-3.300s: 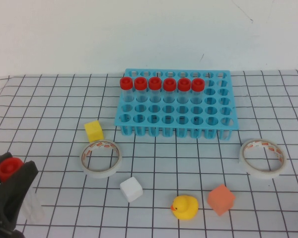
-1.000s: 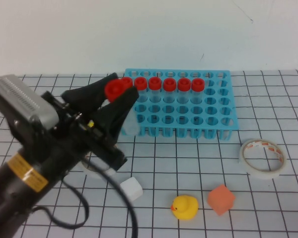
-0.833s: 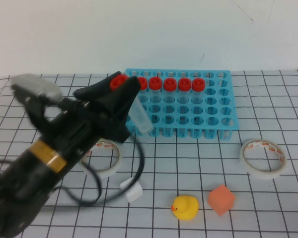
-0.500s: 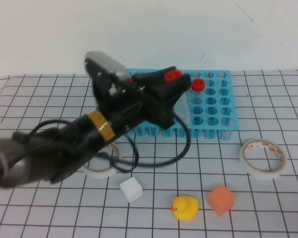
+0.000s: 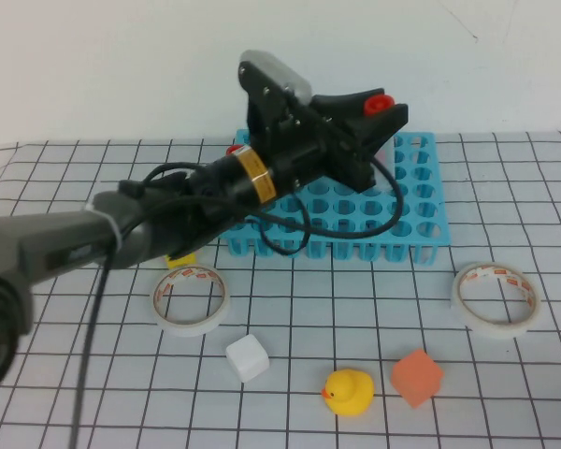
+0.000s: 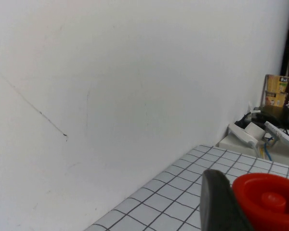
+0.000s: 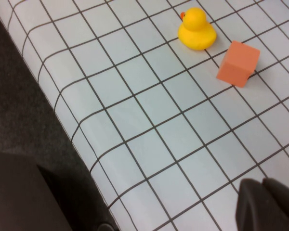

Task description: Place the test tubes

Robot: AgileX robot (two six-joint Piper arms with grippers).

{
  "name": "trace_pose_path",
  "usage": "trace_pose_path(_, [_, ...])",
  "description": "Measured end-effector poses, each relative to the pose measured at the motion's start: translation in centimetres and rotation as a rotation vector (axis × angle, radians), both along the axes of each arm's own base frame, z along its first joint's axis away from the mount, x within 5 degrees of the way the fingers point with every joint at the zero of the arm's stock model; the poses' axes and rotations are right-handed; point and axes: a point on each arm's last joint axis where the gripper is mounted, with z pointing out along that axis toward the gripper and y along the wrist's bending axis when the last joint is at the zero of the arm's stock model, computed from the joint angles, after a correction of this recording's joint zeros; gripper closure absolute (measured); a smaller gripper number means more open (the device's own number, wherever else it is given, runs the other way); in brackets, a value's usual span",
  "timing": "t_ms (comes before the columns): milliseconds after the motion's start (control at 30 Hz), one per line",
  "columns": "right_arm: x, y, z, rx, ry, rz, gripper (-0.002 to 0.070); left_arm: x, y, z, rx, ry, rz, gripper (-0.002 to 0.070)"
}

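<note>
My left gripper (image 5: 381, 110) hovers above the back row of the blue tube rack (image 5: 421, 201), shut on a test tube whose red cap (image 5: 380, 101) shows between the fingers. In the left wrist view the same red cap (image 6: 266, 198) sits against a dark finger (image 6: 217, 204), with the white wall behind. The arm hides most of the capped tubes in the rack; one red cap (image 5: 234, 150) peeks out at its left end. The tube's glass body shows below the fingers. My right gripper (image 7: 268, 204) is shut and empty, low over the grid mat near the table's edge, out of the high view.
Two tape rolls (image 5: 190, 299) (image 5: 495, 297) lie in front of the rack. A white cube (image 5: 247, 357), a yellow duck (image 5: 349, 391) and an orange cube (image 5: 416, 376) sit nearer the front. A yellow cube (image 5: 179, 261) is partly hidden under the left arm.
The left arm has swung from the front left up and rightward over the rack, carrying the red-capped tube to the back row's right part. The right arm has not moved.
</note>
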Motion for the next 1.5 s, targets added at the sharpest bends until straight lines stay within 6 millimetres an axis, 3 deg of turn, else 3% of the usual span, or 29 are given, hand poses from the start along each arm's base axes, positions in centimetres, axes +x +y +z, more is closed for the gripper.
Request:
trace_pose_path(500, [0.0,0.0,0.0,0.0,0.0,0.0,0.0678,3.7,-5.1,-3.2,0.043,-0.012,-0.008,0.0417])
trace_pose_path(833, [0.0,0.0,0.0,0.0,0.0,0.0,0.0678,5.2,-5.1,-4.8,0.104,-0.014,0.094,0.0417])
trace_pose_path(1500, [0.0,0.0,0.0,0.0,0.0,0.0,0.0678,5.4,-5.1,-4.9,0.146,-0.033,0.12,0.0417])
